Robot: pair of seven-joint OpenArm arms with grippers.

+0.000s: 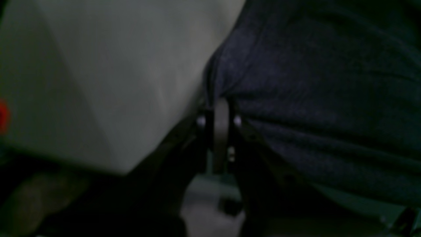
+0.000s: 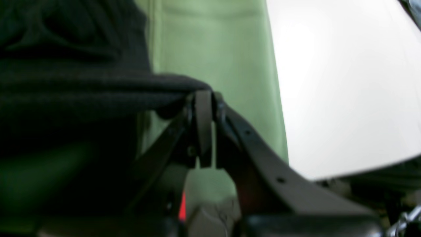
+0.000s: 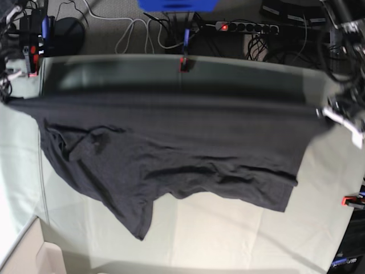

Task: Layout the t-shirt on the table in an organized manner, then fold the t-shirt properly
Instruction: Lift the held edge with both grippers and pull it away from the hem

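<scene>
Pinching the t-shirt point(image 3: 171, 142) in my left gripper point(image 1: 219, 113) and right gripper point(image 2: 204, 98), I hold it stretched above the surface point(image 3: 239, 234), near hem sagging unevenly. Laying out looks unfinished; flattening and all folding remain, toward the far edge.

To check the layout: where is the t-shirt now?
In the base view the t-shirt hangs stretched above the table, its corners pinched by the left pincer and right pincer.

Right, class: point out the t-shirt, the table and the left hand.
t-shirt point(image 3: 171, 142), base view, middle of its body.
table point(image 3: 228, 228), base view, bare cloth near the front.
left hand point(image 1: 219, 112), left wrist view, closed fingertips pinching fabric.
</scene>
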